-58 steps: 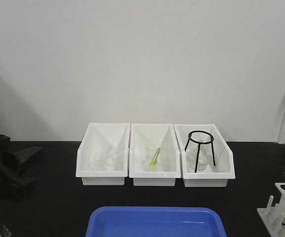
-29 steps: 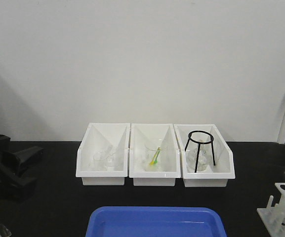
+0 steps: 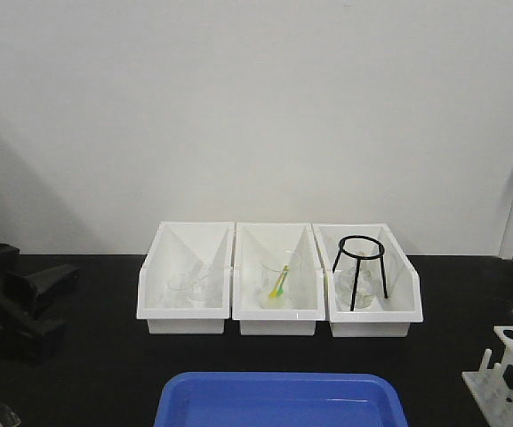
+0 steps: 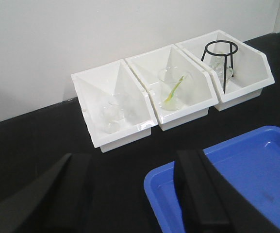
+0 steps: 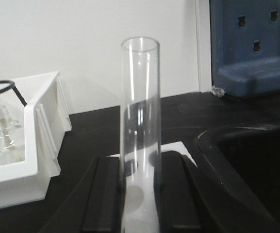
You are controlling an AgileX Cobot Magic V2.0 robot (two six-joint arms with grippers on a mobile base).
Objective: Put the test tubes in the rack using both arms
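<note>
In the right wrist view my right gripper (image 5: 140, 199) is shut on a clear glass test tube (image 5: 140, 97) and holds it upright between its black fingers (image 5: 106, 194). A white piece of the test tube rack (image 5: 182, 148) shows just behind the tube. In the front view the rack (image 3: 505, 378) stands at the bottom right edge, partly covered by a dark shape. My left gripper (image 4: 130, 199) is open and empty, above the black table at the far left corner of the blue tray (image 4: 246, 174). The left arm (image 3: 16, 302) sits at the far left.
Three white bins (image 3: 278, 316) stand in a row against the wall: glassware in the left one, a beaker with a green-yellow stick in the middle, a black tripod stand (image 3: 361, 267) in the right. The blue tray (image 3: 278, 400) lies in front. A dark sink rim (image 5: 246, 160) is right of the gripper.
At the bottom right of the front view, less of the white rack shows now, as a dark shape covers more of it. The left arm has barely moved.
</note>
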